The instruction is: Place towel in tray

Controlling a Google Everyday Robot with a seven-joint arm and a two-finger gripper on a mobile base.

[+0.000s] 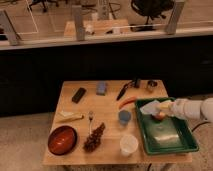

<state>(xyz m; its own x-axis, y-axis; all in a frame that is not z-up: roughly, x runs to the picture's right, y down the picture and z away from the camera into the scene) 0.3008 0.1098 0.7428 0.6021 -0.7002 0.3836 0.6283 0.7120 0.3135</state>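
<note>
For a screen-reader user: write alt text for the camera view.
The gripper holds a pale towel over the green tray at the wooden table's right edge. A red bowl, white cup and fork lie left.

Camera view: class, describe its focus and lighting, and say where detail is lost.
Camera view: soft blur throughout; the table is evenly lit, the band behind it nearly black; the end effector merges with the pale towel over the tray, so edges vanish.
</note>
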